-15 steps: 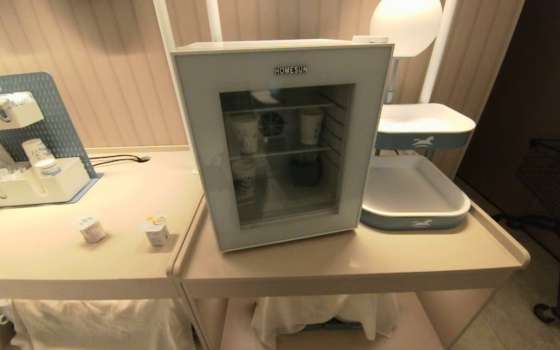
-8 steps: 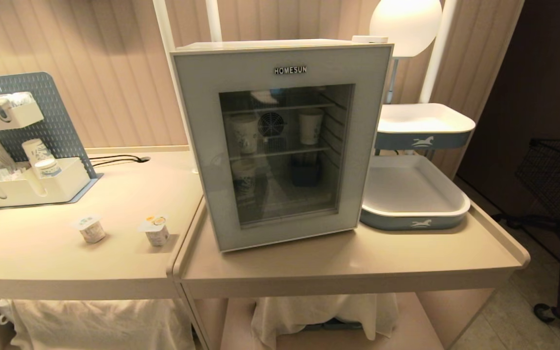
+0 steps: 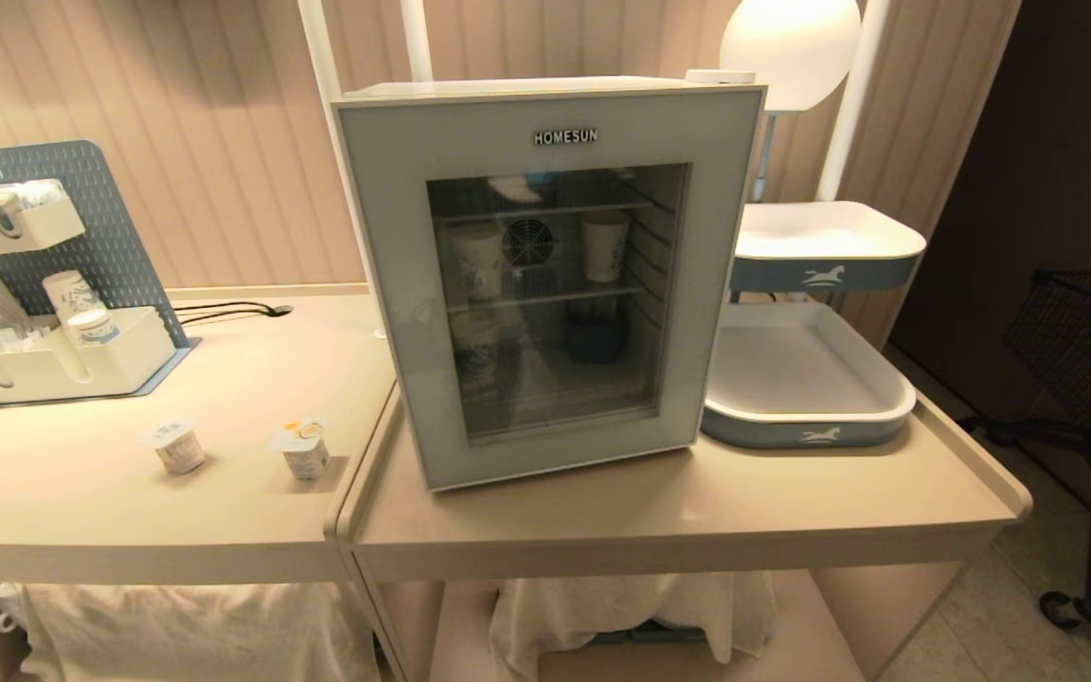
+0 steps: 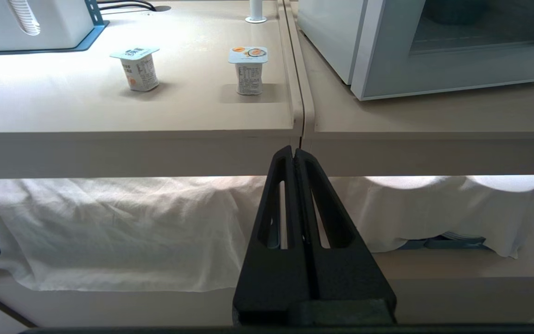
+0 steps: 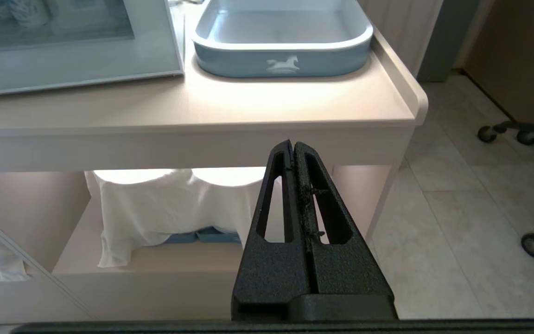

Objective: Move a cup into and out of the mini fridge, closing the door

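While the door [image 3: 550, 284] sits closed, left claw [image 4: 294, 152] and right claw [image 5: 293, 144] hang pinched together, empty.

2 sealed yogurt cups [image 3: 176, 445] [image 3: 303, 449] on left beige counter [image 3: 81, 502], well apart. Blue pegboard organizer [image 3: 53, 284] with paper cups at rear. 2 blue-and-white trays [image 3: 806, 379] [image 3: 825, 246], horse emblem. White cloth [image 3: 195, 630] on lower shelf.

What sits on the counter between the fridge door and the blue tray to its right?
Nothing: in the head view the tray sits just beside the door, only a sliver of bare counter between them.
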`<state>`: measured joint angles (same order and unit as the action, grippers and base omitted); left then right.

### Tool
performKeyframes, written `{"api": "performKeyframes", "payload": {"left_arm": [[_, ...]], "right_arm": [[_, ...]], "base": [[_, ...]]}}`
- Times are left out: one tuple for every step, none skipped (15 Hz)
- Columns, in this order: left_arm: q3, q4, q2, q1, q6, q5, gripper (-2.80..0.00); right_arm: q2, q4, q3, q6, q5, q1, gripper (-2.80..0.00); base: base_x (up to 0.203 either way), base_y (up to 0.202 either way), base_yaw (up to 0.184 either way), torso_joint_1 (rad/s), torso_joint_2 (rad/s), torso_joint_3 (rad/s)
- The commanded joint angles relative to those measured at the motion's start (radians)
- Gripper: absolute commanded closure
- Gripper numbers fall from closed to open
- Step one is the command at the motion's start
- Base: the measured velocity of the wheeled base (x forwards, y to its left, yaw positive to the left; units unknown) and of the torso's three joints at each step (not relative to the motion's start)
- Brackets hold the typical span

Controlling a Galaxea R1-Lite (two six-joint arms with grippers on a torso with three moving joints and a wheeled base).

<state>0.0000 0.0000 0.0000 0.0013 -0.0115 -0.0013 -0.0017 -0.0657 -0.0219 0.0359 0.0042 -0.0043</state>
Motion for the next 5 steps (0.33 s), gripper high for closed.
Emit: {"api": "performKeyframes", "payload": {"left_arm": [[0.0,0.0,0.001,0.0,-0.001,0.0,0.0],[-0.001,0.0,0.002,0.0,-0.001,0.0,0.0],[0.0,-0.001,0.002,0.0,-0.001,0.0,0.0],[0.0,-0.002,0.002,0.0,-0.001,0.0,0.0],[0.0,-0.001,0.002,0.0,-0.001,0.0,0.0]], "right_arm": [[0.0,0.011,0.002,-0.002,0.002,0.0,0.0],[0.0,0.017,0.004,-0.002,0.002,0.0,0.0],[0.0,0.017,0.004,-0.002,0.002,0.0,0.0],[0.0,0.017,0.004,-0.002,0.002,0.0,0.0],[0.0,0.017,0.004,-0.002,0.002,0.0,0.0]], "base": [[0.0,0.0,0.0,0.0,0.0,0.0],[0.0,0.0,0.0,0.0,0.0,0.0],[0.0,0.0,0.0,0.0,0.0,0.0],[0.0,0.0,0.0,0.0,0.0,0.0],[0.0,0.0,0.0,0.0,0.0,0.0]]}}
